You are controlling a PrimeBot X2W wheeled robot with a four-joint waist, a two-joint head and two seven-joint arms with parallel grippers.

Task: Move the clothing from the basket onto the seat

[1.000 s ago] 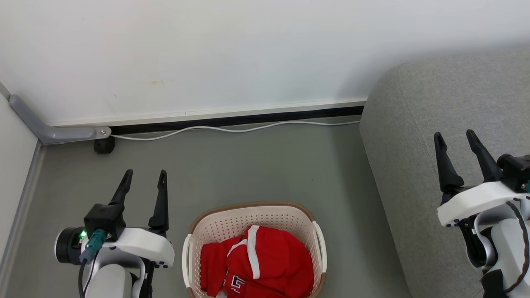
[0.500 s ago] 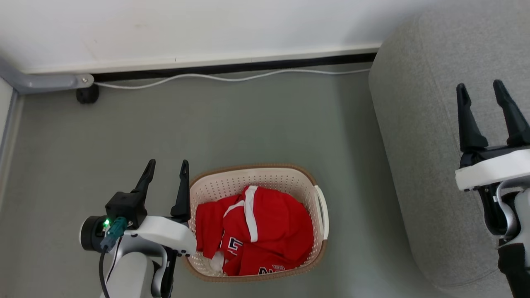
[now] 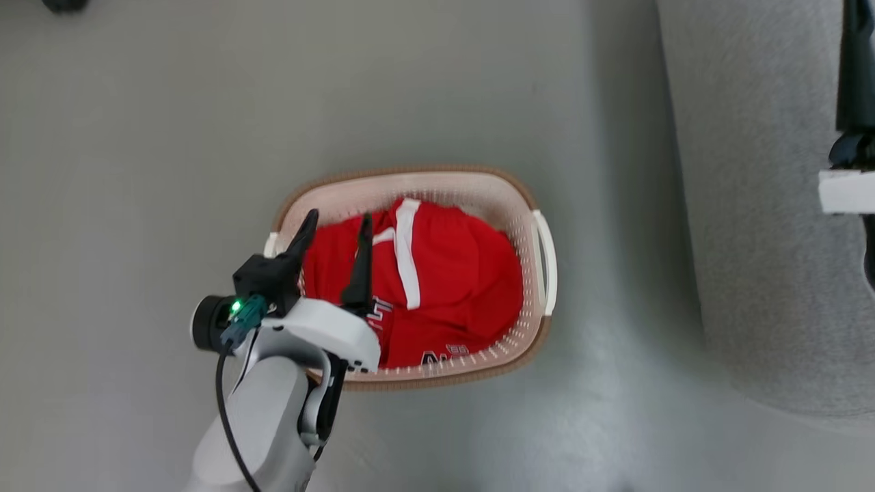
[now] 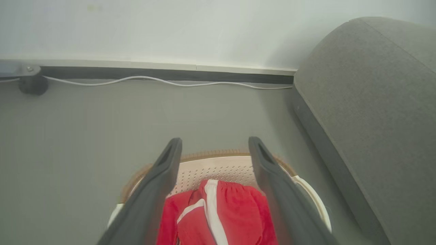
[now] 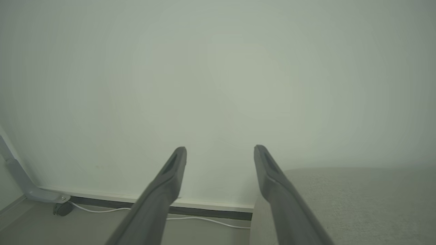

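Clothing (image 3: 451,273) lies heaped in the basket (image 3: 437,379), near the seat (image 3: 765,205). My left gripper (image 3: 340,216) hovers above it, jaws wide and empty; right gripper (image 5: 219,149) wide too. I fear a finger snagging the basket's wall, dragging it up.

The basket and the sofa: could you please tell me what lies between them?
Bare grey floor lies between the basket and the sofa; nothing rests on that strip, as the head view shows.
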